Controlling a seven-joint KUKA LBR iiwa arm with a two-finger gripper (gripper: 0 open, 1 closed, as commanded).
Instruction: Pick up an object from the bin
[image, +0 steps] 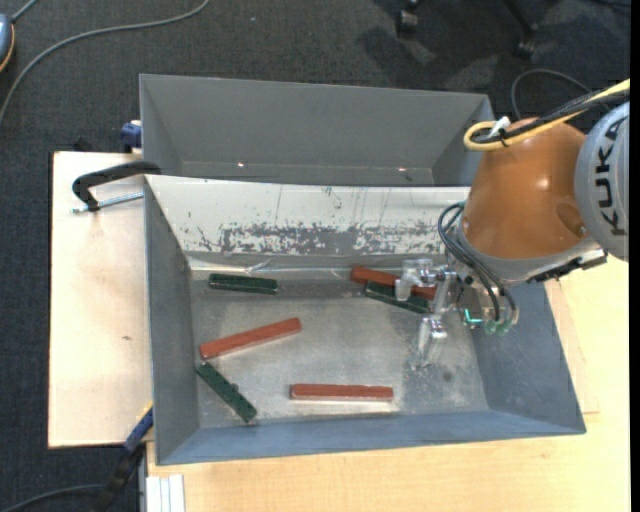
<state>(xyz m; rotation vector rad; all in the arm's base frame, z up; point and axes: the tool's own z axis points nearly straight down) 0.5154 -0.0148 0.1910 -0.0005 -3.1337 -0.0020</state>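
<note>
My tool (432, 350) hangs low over bare floor at the right side of the bin (170, 330); if it is wide or narrow, I cannot tell. Just behind it, by the back wall, lie a red-brown stick (372, 275) and a dark green stick (383, 294).

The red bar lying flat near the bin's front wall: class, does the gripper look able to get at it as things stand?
Probably yes. The red bar lies alone on the bin floor, nothing on or against it, and the gripper hangs nearby, to its right, nothing between them.
</note>
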